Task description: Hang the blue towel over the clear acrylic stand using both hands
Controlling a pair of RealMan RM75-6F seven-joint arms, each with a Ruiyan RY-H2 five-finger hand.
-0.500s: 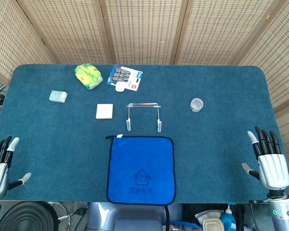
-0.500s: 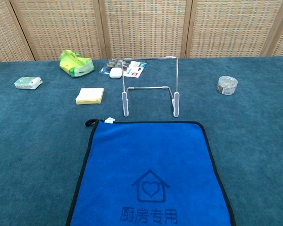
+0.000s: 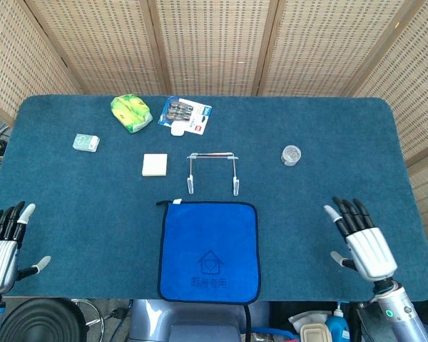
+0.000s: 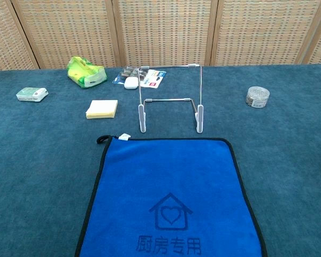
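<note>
The blue towel (image 3: 209, 251) lies flat near the table's front edge, dark-edged, with a house logo; the chest view shows the blue towel (image 4: 170, 198) filling the lower middle. Just behind it stands the clear acrylic stand (image 3: 212, 171), upright and bare, also visible as the acrylic stand (image 4: 170, 98) in the chest view. My left hand (image 3: 3, 242) hovers at the front left corner with fingers spread, holding nothing. My right hand (image 3: 362, 239) is over the front right of the table, fingers spread and empty, well right of the towel. Neither hand appears in the chest view.
A yellow sticky-note pad (image 3: 154, 164) lies left of the stand. Farther back are a green packet (image 3: 130, 112), a blister pack (image 3: 186, 115) and a small white-green box (image 3: 85, 142). A small clear jar (image 3: 291, 154) sits to the right of the stand.
My right hand has moved left and inward over the table. My left hand has barely moved. The towel and stand have not moved.
</note>
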